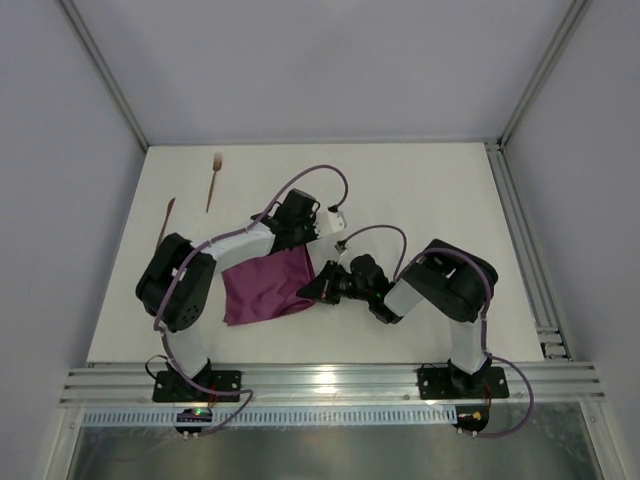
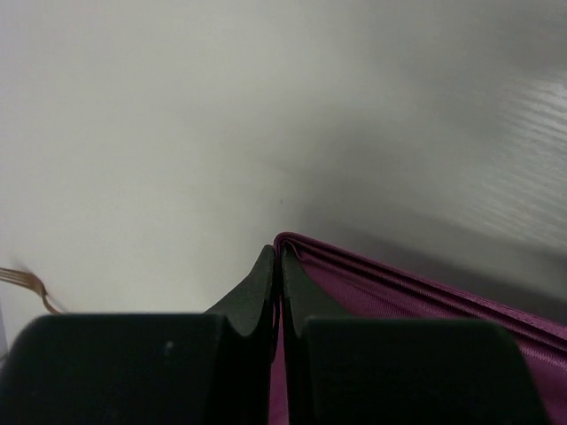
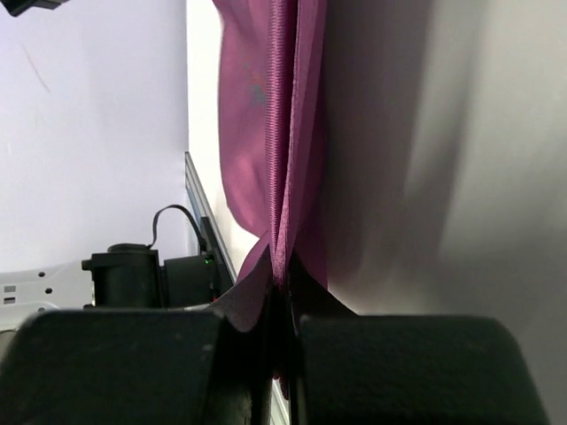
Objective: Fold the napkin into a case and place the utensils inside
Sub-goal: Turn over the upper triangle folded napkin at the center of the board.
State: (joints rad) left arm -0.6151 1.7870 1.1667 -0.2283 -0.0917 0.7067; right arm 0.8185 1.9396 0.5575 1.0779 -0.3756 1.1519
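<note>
Two black two-finger grippers are both clenched on one plum-purple, slightly shiny cloth napkin [image 1: 265,290], which lies on the white table [image 1: 420,200] between the two arms. The left gripper [image 1: 302,246] pinches the napkin's far right corner. In the left wrist view the left gripper [image 2: 278,258] has its jaws pressed together over the napkin [image 2: 416,305], with several layers of hem stacked at the pinched edge. The right gripper [image 1: 318,290] grips the napkin's right edge, nearer to the arm bases than the left gripper's hold. In the right wrist view the right gripper [image 3: 279,282] is likewise closed on the napkin [image 3: 257,106], and the fabric runs straight away from the fingers as a doubled sheet, throwing a shadow on the table beside it. From above the napkin reads as a rough, slightly slack four-sided shape, folded over rather than spread out in a single layer.

Both wooden utensils lie apart from the napkin, beyond its far left corner. The small brown fork [image 1: 213,181] is the farther one. The slim brown knife-like stick [image 1: 166,222] lies closer to the napkin and more to the left. Neither one touches the napkin or a gripper.
</note>
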